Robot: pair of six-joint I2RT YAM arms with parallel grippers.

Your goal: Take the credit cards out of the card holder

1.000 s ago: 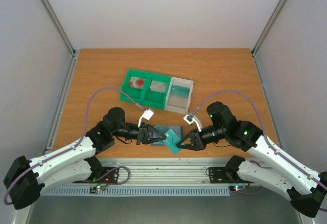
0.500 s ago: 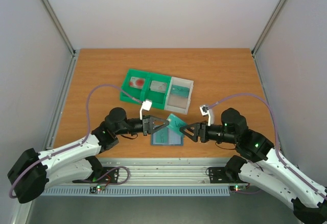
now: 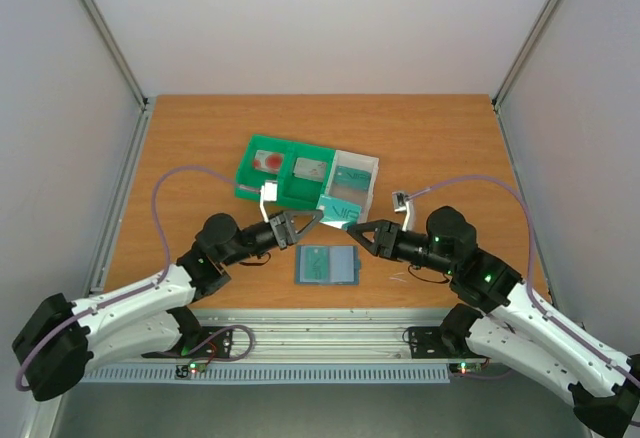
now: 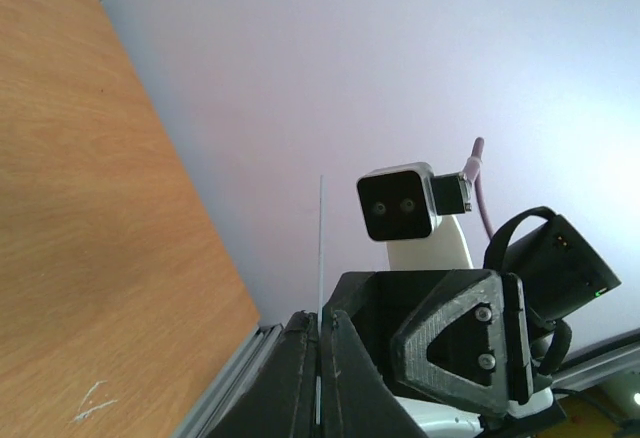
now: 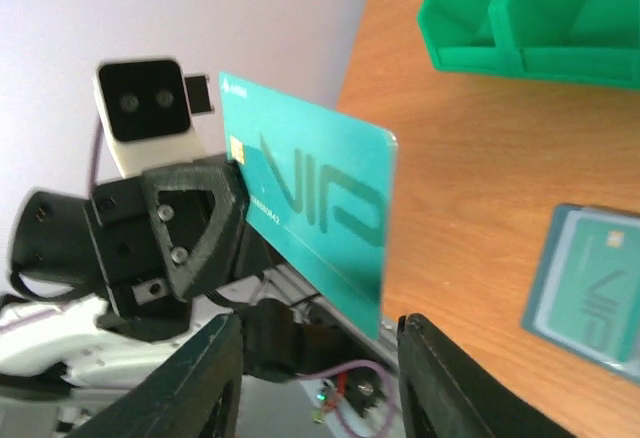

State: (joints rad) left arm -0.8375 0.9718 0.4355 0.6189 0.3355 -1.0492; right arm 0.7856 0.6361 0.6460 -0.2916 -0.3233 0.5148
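Holding: my left gripper [image 3: 316, 217] is clamping the teal credit card [image 3: 340, 210] by one short end; from the left wrist the card is showing only as a thin edge between the closed fingers
Standing off: my right gripper [image 3: 352, 228] is hanging just beside the card's free end, fingers apart and gripping nothing
Card position: it is hanging in the air between my two grippers, over the near edge of the white compartment [image 3: 352, 186] of the bin tray [image 3: 295, 144]
Step in hand: I am judging this as carrying the card to the tray; I am aiming to keep the clamp firm, bring the card flat over the compartment floor and let go only once it is low; my right arm is best kept out of that path
Card looks: thin, stiff, teal-green, rounded corners, large "VIP" lettering, a small gold chip near the pinched end
Card holder [image 3: 327, 265]: it is lying open on the table [image 3: 200, 158], near both grippers; a second teal card [image 5: 598, 293] is showing in its pocket
Tray contents: a pink-white card with red marks [image 3: 266, 161] and a grey card [image 3: 310, 169] are lying in the green compartments
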